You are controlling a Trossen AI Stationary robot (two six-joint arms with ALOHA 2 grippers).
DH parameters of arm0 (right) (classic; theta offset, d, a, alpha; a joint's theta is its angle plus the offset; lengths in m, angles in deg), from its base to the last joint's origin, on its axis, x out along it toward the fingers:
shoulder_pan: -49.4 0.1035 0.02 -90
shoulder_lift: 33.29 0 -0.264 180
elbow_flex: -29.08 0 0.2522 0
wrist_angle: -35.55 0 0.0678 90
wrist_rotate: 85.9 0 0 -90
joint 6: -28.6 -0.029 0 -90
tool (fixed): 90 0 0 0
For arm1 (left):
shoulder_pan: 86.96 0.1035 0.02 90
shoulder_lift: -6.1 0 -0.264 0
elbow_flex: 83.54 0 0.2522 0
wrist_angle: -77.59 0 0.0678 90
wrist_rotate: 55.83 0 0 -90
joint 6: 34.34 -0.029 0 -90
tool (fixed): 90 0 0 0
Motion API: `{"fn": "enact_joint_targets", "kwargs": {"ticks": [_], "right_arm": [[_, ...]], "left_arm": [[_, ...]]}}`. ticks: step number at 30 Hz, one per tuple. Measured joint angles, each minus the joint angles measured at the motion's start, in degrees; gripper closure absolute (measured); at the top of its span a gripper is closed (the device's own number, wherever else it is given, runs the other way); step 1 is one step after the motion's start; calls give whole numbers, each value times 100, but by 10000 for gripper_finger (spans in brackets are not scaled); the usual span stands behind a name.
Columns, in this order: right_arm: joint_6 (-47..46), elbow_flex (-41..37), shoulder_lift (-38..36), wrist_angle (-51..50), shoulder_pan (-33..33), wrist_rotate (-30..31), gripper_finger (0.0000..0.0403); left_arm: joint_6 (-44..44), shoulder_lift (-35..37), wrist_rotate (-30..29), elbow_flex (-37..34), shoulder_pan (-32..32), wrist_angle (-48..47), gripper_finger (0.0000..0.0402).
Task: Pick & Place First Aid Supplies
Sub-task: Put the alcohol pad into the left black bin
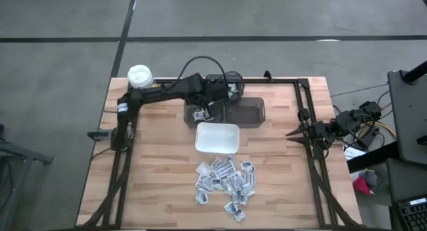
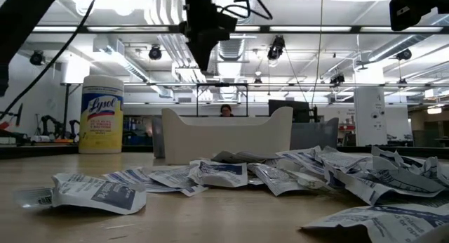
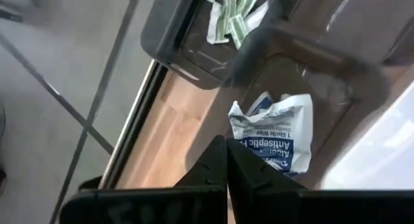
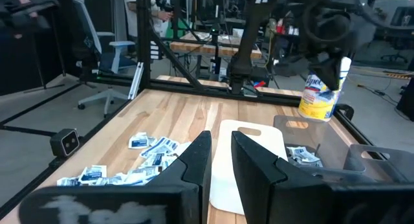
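Fingers of the left gripper (image 3: 226, 160) are pressed together with nothing between them, poised over the dark plastic bin (image 1: 252, 113) at the table's far side. An antiseptic wipe packet (image 3: 277, 130) lies in that bin just beyond the fingertips, apart from them. The left arm reaches in from beside the Lysol wipes canister (image 1: 140, 76). Right gripper (image 1: 291, 133) waits at the table's right edge, fingers slightly parted and holding nothing. On the wooden table (image 1: 160, 164), the white rectangular dish (image 1: 217, 138) sits just beside the bin, and a pile of first aid packets (image 1: 225, 180) lies near the dish on the table's near side. Behind is a workshop with ceiling lights.
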Motion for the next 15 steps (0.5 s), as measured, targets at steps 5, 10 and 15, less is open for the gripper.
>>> {"fn": "enact_joint_targets", "kwargs": {"ticks": [5,10,15], "right_arm": [[0,0,-2,2,-2,0,344],[-4,0,0,2,0,0,344],[-2,0,-1,0,-2,0,344]], "left_arm": [[-651,0,329,-126,375,291,402],[-1155,-3,914,-571,559,898,402],[-1542,-9,945,-1290,572,1437,402]]}}
